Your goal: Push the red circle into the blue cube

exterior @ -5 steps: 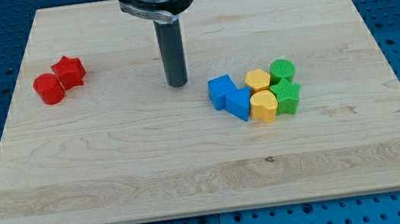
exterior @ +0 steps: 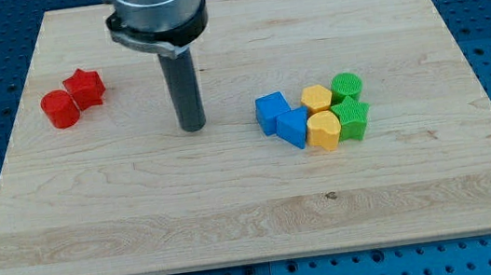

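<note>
The red circle (exterior: 59,109) lies near the board's left edge, touching a red star (exterior: 85,87) at its upper right. The blue cube (exterior: 271,112) sits right of centre, touching a second blue block (exterior: 293,128) at its lower right. My tip (exterior: 193,127) rests on the board between them, well right of the red circle and closer to the blue cube, about 85 px to that cube's left. It touches no block.
Right of the blue blocks sit two yellow blocks (exterior: 317,99) (exterior: 324,132) and two green blocks (exterior: 346,86) (exterior: 352,117), packed in one cluster. The wooden board (exterior: 256,221) lies on a blue perforated table.
My tip has moved left and slightly toward the view's bottom, away from the blue cube. No block has moved.
</note>
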Tool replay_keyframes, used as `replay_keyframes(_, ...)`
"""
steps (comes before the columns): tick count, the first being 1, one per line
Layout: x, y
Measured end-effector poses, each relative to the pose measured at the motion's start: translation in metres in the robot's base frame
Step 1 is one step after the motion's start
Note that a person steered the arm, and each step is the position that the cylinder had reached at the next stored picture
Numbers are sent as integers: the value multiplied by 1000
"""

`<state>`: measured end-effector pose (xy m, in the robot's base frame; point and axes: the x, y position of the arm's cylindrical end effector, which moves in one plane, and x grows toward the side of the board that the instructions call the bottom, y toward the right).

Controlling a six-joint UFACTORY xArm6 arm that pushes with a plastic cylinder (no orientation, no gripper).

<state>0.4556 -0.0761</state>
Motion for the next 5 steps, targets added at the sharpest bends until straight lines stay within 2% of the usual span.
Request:
replay_keyframes(1,6,-36)
replay_keyframes(2,31,-57)
replay_keyframes(3,33,-101)
replay_keyframes(4,22,-156)
replay_keyframes(5,-8,-187)
